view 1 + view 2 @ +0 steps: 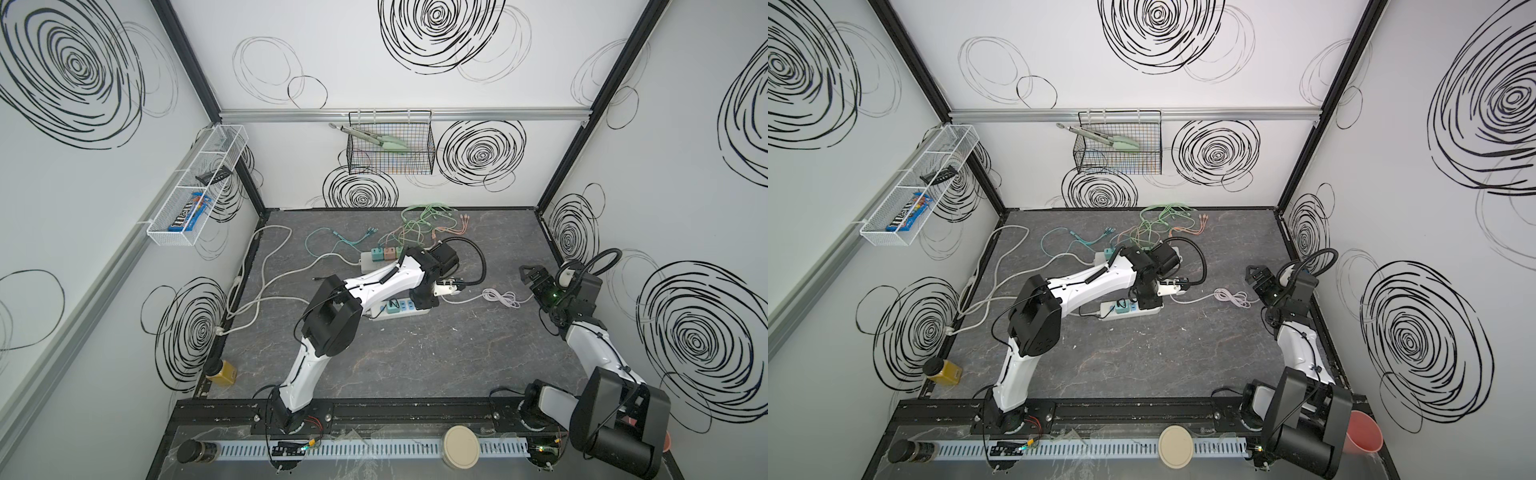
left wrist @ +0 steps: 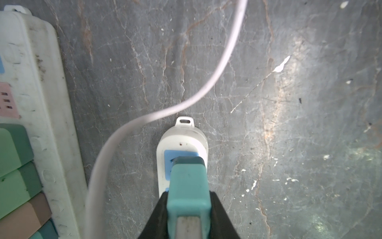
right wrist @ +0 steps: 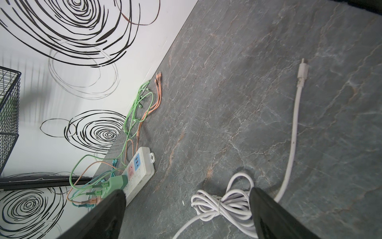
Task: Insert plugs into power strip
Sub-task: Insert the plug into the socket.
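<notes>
The left gripper (image 2: pixel 189 196) is clenched on a teal boxy charger plug (image 2: pixel 187 182), one black finger on each side of its body. The plug points straight away from the gripper at the rounded end of a narrow white plastic power strip (image 2: pixel 182 138). Its front edge overlaps the blue socket face (image 2: pixel 170 155) there. Whether the prongs are already in cannot be told.

In a top view, a second teal cube (image 1: pixel 390 306) sits plugged into the same strip, back along it on the arm's side of the gripper. A pale, thin cable (image 2: pixel 206 91) curves over the grey marbled desk (image 2: pixel 289 103) just beyond the strip's end and runs back past one side of the gripper. On that same side lies a wider white power strip (image 2: pixel 47 82) with a row of mint green, pink and teal cubes (image 2: pixel 18 186) standing in it.

The right gripper (image 3: pixel 186 196) is released, its fingers spread wide with nothing between them. It hovers well apart from both strips, above a coiled white cable bundle (image 3: pixel 223 204) that lies on the desk, partly between its fingertips in the wrist view.
</notes>
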